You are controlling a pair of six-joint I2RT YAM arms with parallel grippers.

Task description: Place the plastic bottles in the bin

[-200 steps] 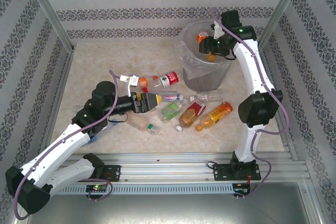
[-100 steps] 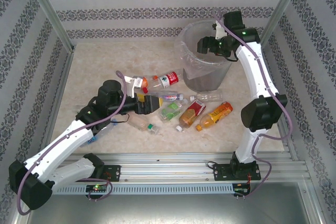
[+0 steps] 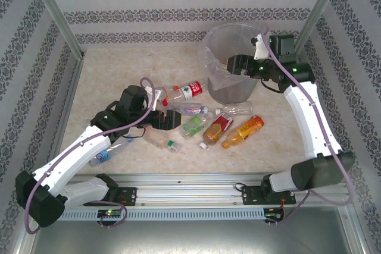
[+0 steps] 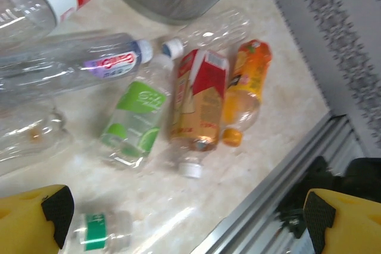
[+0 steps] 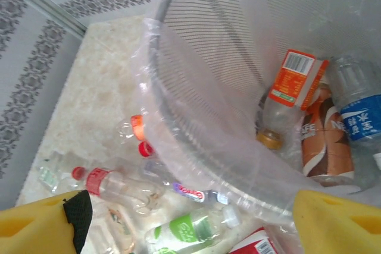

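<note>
Several plastic bottles lie in a cluster mid-table: a green-label one (image 3: 193,126) (image 4: 137,117), a red-and-amber one (image 3: 217,128) (image 4: 196,102), an orange one (image 3: 244,130) (image 4: 247,84) and a purple-label one (image 3: 190,110) (image 4: 89,66). My left gripper (image 3: 174,117) (image 4: 184,224) hangs open just left of them, nothing between its yellow fingers. A small green-banded bottle (image 4: 98,230) lies by its left finger. The bin (image 3: 223,43) (image 5: 178,46) stands at the back right, holding an orange-label bottle (image 5: 289,90), a brown one (image 5: 321,141) and a blue-label one (image 5: 357,111). My right gripper (image 3: 231,63) (image 5: 190,230) is open and empty over the bin's near rim.
A red-label bottle (image 3: 187,90) and an orange-capped one (image 3: 159,93) lie behind the cluster. A clear bottle (image 3: 235,110) rests by the bin's foot. Another bottle (image 3: 107,154) lies under my left forearm. The metal rail (image 3: 196,179) runs along the near edge; patterned walls close three sides.
My right gripper opened and the orange-capped bottle it held dropped into the bin; the arm swung right. My left arm reached further toward the cluster, still open.
</note>
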